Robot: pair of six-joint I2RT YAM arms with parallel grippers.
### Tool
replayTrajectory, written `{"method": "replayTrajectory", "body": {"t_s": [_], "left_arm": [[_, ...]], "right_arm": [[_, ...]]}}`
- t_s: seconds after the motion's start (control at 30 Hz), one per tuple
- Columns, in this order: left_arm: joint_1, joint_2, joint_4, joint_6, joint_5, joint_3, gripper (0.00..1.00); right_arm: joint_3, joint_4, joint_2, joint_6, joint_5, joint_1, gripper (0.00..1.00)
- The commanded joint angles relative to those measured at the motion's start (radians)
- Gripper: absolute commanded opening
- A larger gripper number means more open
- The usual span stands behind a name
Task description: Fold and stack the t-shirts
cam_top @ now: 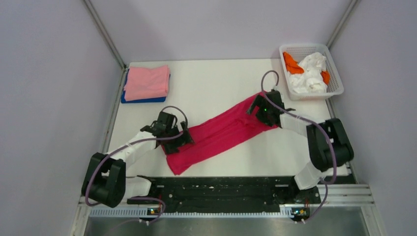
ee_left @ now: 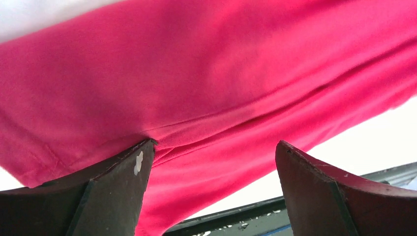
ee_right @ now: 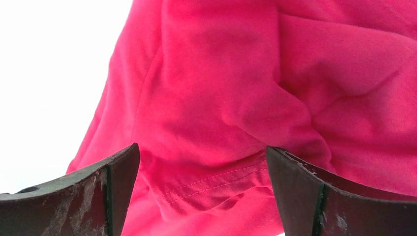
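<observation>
Two shirts stacked, the red one part folded.
The pink t-shirt (cam_top: 146, 81) lies folded on the blue t-shirt (cam_top: 142, 100) at the table's (cam_top: 216, 83) far-left corner. The crimson t-shirt (cam_top: 221, 132) stretches diagonally across the middle, apparently folded lengthwise into a strip; crosswise folds and stacking look left to do. The left jaws and right jaws stand apart over its two ends, gripping nothing.
</observation>
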Motion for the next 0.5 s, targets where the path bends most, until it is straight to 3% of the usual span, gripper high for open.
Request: {"method": "replayTrajectory", "body": {"t_s": [0.0, 0.23, 0.37, 0.47], "left_arm": [[-0.107, -0.027, 0.025, -0.114, 0.022, -0.051, 0.98], [-0.272, -0.085, 0.147, -0.324, -0.068, -0.077, 0.99], [-0.387, 0.000, 0.313, -0.411, -0.102, -0.065, 0.99], [-0.473, 0.111, 0.337, -0.429, -0.122, 0.010, 0.99]], "right_arm": [[0.304, 0.002, 0.287, -0.184, -0.024, -0.033, 0.99], [0.873, -0.114, 0.739, -0.254, -0.357, -0.015, 0.99], [1.195, -0.251, 0.947, -0.267, -0.425, 0.039, 0.99], [1.454, -0.355, 1.099, -0.260, -0.469, 0.082, 0.99]]}}
